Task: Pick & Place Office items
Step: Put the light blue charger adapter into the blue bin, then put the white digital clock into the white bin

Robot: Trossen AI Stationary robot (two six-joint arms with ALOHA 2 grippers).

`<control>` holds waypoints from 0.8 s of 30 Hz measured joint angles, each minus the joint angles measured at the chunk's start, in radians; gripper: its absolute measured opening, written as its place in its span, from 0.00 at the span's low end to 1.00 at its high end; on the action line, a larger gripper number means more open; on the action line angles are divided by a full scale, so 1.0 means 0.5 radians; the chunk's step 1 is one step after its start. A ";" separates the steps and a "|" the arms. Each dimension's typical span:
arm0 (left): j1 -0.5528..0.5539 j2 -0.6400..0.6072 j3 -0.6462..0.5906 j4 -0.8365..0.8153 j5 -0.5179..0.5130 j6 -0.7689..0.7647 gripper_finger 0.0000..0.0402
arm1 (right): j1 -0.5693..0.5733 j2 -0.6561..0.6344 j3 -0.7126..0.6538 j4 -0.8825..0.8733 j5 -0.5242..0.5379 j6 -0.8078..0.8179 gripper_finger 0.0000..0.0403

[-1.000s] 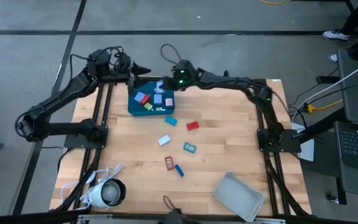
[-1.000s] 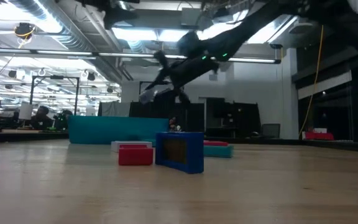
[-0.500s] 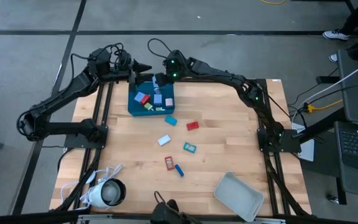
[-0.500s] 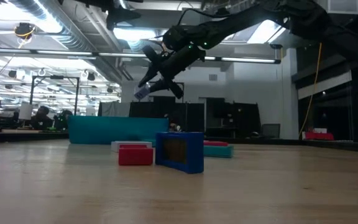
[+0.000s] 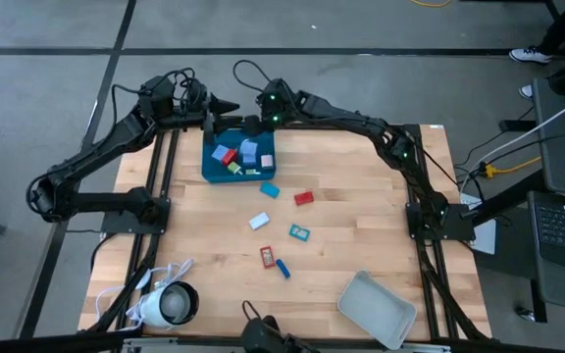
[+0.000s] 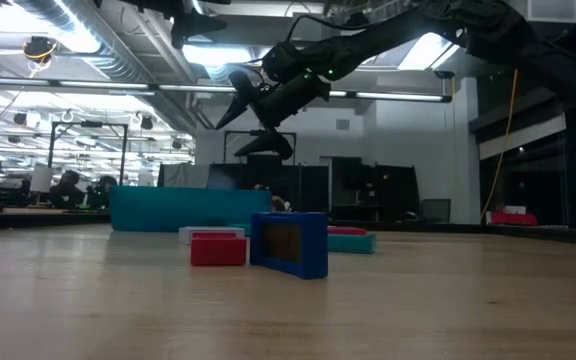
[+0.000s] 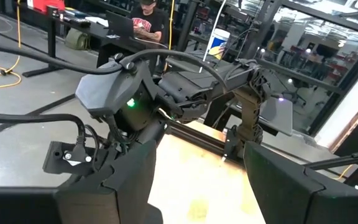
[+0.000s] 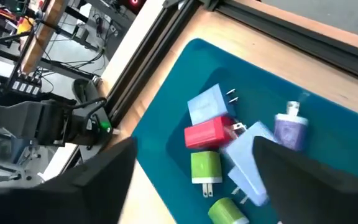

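My right gripper (image 5: pixel 248 126) (image 8: pixel 196 146) hovers open over the far part of the teal tray (image 5: pixel 212 173) (image 8: pixel 166 124). Several office items lie in that tray: light blue pieces (image 8: pixel 207 104) (image 8: pixel 250 162), a red one (image 8: pixel 210 133), green ones (image 8: pixel 205 167) and a lavender one (image 8: pixel 289 132). More items rest on the wooden table: light blue (image 5: pixel 269 190), red (image 5: pixel 304 197), white (image 5: pixel 259 222), teal (image 5: pixel 299 232), red (image 5: pixel 267 256) and blue (image 5: pixel 282 268). My left gripper (image 5: pixel 226 106) (image 7: pixel 197 168) waits open just beyond the table's far edge, beside the tray.
A grey tray (image 5: pixel 376 309) sits at the near right corner, turned at an angle. A white round corded device (image 5: pixel 170 304) lies at the near left corner. My two grippers stand close together at the far edge. The table's middle (image 5: pixel 361 211) holds only the small pieces.
My right gripper has moved toward the table's left and upward, over the teal tray, carrying a light blue piece. It has then opened and let go; the piece no longer hangs between the fingers and lies in the tray.
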 joint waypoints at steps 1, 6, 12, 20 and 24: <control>0.000 0.000 0.000 0.000 0.001 0.000 0.60 | 0.001 0.000 0.000 -0.001 -0.001 0.000 0.83; 0.000 0.000 0.000 -0.001 0.004 0.006 0.60 | 0.002 0.000 -0.001 0.039 -0.036 0.029 0.87; 0.000 0.000 0.000 -0.004 0.073 0.021 0.60 | -0.006 -0.075 -0.001 0.259 -0.216 0.121 0.79; -0.010 0.043 0.001 -0.101 -0.037 0.006 0.60 | -0.009 -0.487 -0.001 0.084 -0.248 -0.197 0.76; -0.117 0.195 0.000 -0.455 -0.231 0.159 0.60 | 0.004 -0.764 -0.001 -0.143 -0.180 -0.382 0.75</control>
